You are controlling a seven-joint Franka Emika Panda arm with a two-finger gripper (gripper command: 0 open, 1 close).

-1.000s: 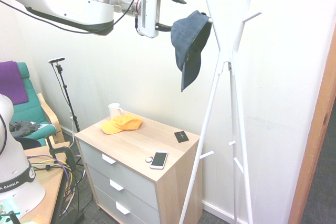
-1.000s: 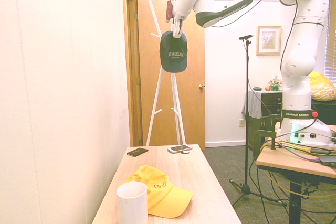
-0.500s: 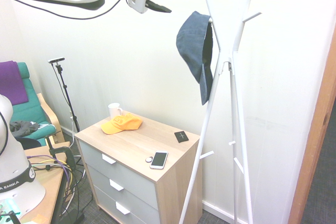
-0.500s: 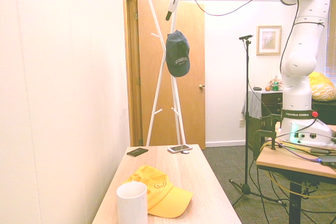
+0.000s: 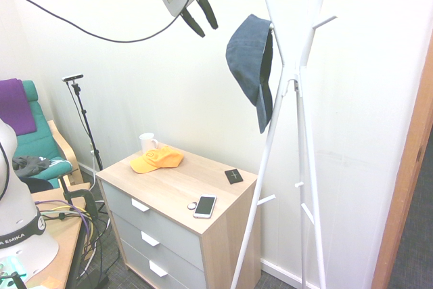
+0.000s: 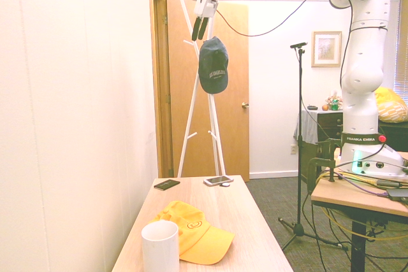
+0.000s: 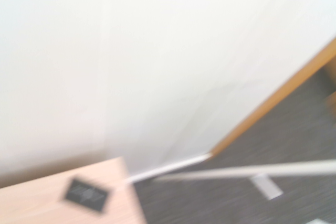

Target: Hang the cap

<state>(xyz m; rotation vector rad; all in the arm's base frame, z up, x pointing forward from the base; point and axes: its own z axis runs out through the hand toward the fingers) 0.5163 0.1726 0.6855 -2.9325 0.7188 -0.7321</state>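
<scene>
Mug (image 5: 147,143) and orange-yellow cap (image 5: 156,160) sat at far left end of wooden dresser (image 5: 169,187); phone (image 5: 205,206) and small black card (image 5: 234,176) lay further right on same top. Gripper (image 5: 201,19) seen above, pointing steeply down, jaws spread apart and empty, clear of everything. Just right of it: navy cap (image 5: 253,65) hung on upper peg of white coat stand (image 5: 295,133), brim pointing down, free of gripper. Hanging judged done. Wrist view too blurred to add much beyond black card on dresser corner. Risk from here, as judgement: cap seemingly caught only by its back edge on short peg, so any brush from arm or nudge to stand could slip it off and drop it.
</scene>
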